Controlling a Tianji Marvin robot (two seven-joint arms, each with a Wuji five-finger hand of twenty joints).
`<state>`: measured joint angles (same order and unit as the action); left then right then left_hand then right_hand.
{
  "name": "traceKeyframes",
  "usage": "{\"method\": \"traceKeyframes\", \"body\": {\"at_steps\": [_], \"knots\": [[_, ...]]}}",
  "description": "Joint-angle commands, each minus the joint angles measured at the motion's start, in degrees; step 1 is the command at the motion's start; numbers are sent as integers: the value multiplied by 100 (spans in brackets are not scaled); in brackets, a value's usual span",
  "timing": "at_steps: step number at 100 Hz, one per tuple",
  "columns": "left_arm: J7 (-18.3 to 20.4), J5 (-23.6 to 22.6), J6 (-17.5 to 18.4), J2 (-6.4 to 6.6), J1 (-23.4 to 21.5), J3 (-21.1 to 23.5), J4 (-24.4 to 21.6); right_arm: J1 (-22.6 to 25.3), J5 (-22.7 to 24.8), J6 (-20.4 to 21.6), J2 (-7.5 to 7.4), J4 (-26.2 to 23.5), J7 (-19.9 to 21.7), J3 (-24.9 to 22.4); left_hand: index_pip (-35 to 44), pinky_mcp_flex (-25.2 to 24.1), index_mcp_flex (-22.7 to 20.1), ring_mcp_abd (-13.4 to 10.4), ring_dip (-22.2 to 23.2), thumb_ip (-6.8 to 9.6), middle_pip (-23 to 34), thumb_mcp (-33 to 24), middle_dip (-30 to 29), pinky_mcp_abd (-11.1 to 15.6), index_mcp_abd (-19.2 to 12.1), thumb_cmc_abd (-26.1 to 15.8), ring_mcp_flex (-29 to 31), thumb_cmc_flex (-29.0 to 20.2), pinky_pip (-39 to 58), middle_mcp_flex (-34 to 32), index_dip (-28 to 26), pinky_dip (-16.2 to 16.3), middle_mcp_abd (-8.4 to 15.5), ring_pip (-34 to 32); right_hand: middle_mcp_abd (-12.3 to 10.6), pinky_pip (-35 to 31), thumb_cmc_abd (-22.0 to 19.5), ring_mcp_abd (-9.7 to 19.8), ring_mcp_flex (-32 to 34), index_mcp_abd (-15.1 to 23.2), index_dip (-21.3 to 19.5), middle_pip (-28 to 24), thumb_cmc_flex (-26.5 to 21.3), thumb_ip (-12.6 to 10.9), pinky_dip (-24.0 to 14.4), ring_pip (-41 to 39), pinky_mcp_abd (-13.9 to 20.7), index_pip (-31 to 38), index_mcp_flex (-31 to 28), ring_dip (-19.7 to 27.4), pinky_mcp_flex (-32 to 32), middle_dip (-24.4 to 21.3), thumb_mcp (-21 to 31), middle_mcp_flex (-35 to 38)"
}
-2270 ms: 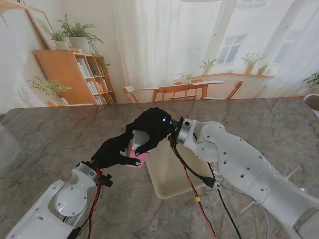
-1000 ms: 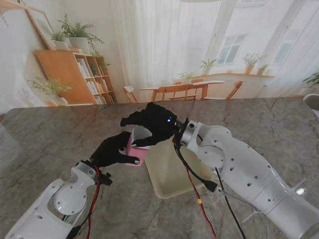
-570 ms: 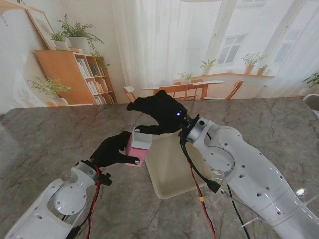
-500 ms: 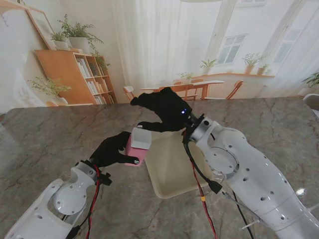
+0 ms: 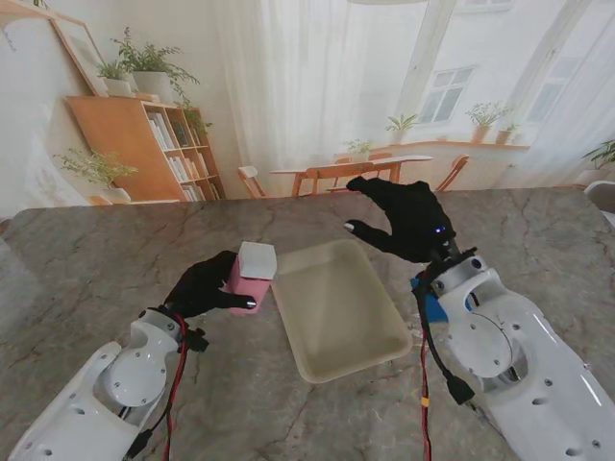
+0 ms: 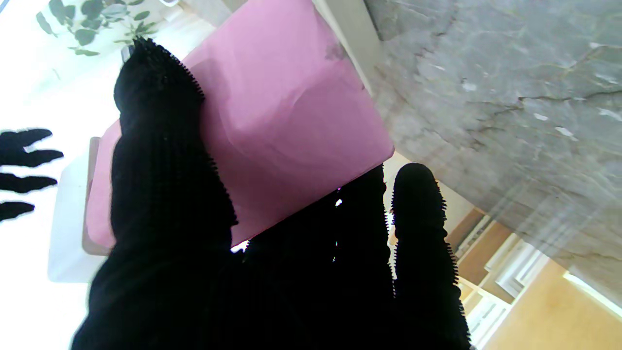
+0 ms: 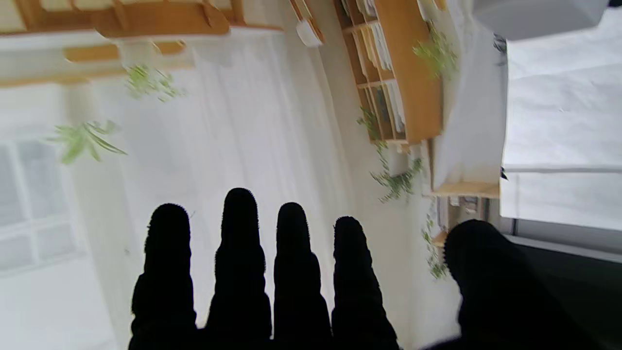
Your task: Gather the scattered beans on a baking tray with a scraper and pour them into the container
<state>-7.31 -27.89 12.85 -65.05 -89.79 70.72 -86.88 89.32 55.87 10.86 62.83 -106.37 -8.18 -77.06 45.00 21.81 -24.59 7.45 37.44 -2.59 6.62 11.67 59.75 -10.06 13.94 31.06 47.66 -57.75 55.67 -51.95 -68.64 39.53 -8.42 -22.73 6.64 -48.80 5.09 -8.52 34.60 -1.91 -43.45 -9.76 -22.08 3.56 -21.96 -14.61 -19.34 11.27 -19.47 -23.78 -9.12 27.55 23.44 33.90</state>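
Container (image 5: 252,277), pink with a white top, sits clamped in the left hand (image 5: 204,285), beside the far-left corner of the one baking tray (image 5: 338,361). Right hand (image 5: 408,221) has withdrawn from over the container to the tray's far right side, fingers spread, empty. Beans and scraper: none visible, so pouring looks finished.

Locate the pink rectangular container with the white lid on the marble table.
In the stand's view, the pink container sits left of centre, gripped by the left hand, right beside the left edge of the cream baking tray.
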Motion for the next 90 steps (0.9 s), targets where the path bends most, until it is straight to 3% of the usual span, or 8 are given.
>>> {"method": "traceKeyframes", "body": {"at_steps": [1, 19, 38, 66, 90], "knots": [[-48, 83, -94, -39, 63, 12, 108, 162, 251, -84, -87, 142, 42, -108, 1537, -89, -219, -300, -63, 97, 798, -1016, 124, -50, -1046, -1499, -74, -1063, 17, -293, -455, 61, 1035, -8, -34, 114, -159, -21, -84, 46, 127, 47, -60, -212, 63, 101, 79, 13, -31, 73, 86, -91, -128, 31], [-74, 101, -221, -52, 229, 14, 424, 462, 94, -672, -59, 330, 75, -264, 1548, -108, -132, -316, -70, 85, 846, -1008, 73, -29, -1029, -1571, -132, -1045, 50, -206, -441, 47, 1029, -4, -23, 158, -106, -43, -70, 97, 140, 39, -113, -218, 67, 144, 55, 74, -187, 76, 95, -80, -131, 106], [-106, 154, -285, -76, 527, -89, 934, 658, -181, -1292, 25, 588, -220, -165, 1624, -180, -5, -320, -88, 65, 1059, -989, -74, -9, -997, -1713, -238, -1036, 99, -22, -396, -26, 1023, -34, 10, 214, -90, -69, -85, 108, 153, 44, -155, -218, 54, 183, 28, 130, -291, 66, 132, -69, -141, 160], [-216, 239, -276, -140, 1089, -402, 1814, 711, -401, -1614, 82, 920, -443, -5, 1711, -337, 221, -252, -113, 20, 1333, -959, -291, -23, -867, -2053, -474, -945, 186, 330, -418, -94, 917, -66, 34, 266, -99, -92, -79, 95, 184, 52, -173, -215, 9, 220, 4, 165, -348, 48, 137, -51, -170, 208], [-381, 351, -280, -213, 1275, -588, 2183, 623, -562, -1657, 110, 1144, -541, 154, 1731, -404, 319, -226, -173, -8, 1641, -918, -629, -22, -840, -2378, -623, -722, 240, 611, -394, -168, 887, -167, 43, 297, -107, -102, -67, 117, 198, 42, -186, -214, -42, 223, -9, 207, -401, 27, 130, -28, -198, 254]]}}
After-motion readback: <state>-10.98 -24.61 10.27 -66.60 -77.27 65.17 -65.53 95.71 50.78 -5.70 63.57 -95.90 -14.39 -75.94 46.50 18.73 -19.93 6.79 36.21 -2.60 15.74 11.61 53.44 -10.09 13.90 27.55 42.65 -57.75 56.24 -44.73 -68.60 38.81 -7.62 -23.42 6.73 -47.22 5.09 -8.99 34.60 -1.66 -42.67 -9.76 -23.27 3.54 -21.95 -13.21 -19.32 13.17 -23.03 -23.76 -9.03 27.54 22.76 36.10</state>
